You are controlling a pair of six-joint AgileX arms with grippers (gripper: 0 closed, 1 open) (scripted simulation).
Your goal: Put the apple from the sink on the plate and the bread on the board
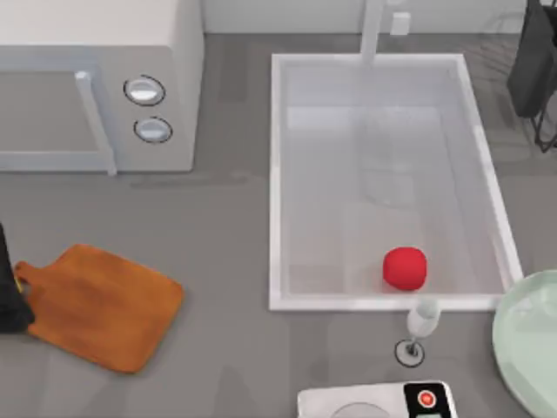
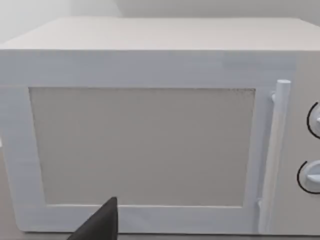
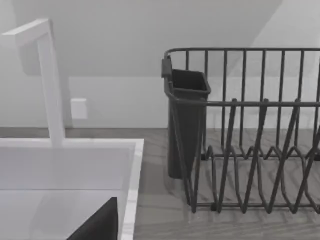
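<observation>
L gripper (image 2: 97, 225) facing microwave (image 2: 150, 125), R gripper (image 3: 97, 222) over sink (image 3: 70, 165) nr dish rack (image 3: 250, 140), finger state can't tell for either, top view: apple (image 1: 405, 267) in sink, board (image 1: 100, 305) at left, plate (image 1: 531, 340) at right edge.

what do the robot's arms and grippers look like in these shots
Little of them is in frame. In the top view the left arm is a plain black block at the table's left edge, beside the board. Each wrist view catches a matte dark grey, wedge-shaped tip of that arm's own gripper, left and right. No cables, markings or labels are visible on any of these parts.
</observation>
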